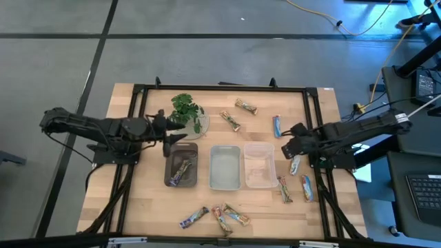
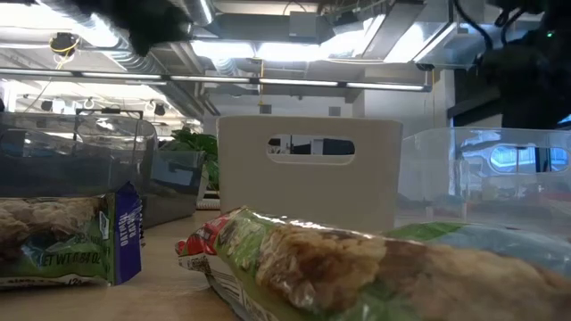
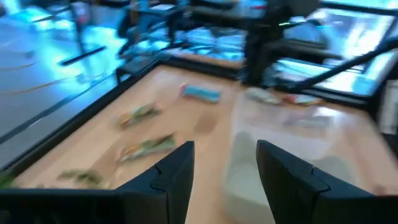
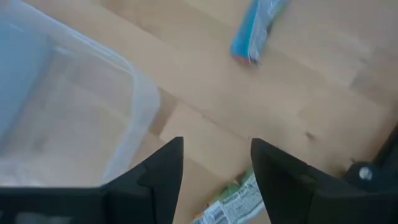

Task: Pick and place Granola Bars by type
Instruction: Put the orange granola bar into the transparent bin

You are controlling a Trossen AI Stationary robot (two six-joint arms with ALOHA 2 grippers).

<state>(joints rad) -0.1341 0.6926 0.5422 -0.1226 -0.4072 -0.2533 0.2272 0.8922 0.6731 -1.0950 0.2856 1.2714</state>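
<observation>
Several granola bars lie loose on the table: two tan-green ones (image 1: 229,120) (image 1: 246,106) and a blue one (image 1: 277,125) at the far side, three (image 1: 295,165) (image 1: 284,189) (image 1: 306,187) right of the bins, and three (image 1: 194,218) (image 1: 222,220) (image 1: 236,215) near the front edge. One bar lies in the dark bin (image 1: 170,180). My left gripper (image 1: 173,132) (image 3: 224,155) hovers open over that bin's far end, beside the plant. My right gripper (image 1: 288,138) (image 4: 217,152) hovers open at the clear bin's (image 1: 260,164) far right corner, with the blue bar (image 4: 258,28) ahead and a green-wrapped bar (image 4: 230,202) below it.
Three bins stand side by side mid-table: dark, pale (image 1: 224,167), clear. A leafy plant on a round dish (image 1: 187,114) sits just beyond the dark bin, close to my left gripper. A black frame (image 1: 220,88) borders the table. In the low view two bars (image 2: 80,241) (image 2: 357,267) lie close to the camera.
</observation>
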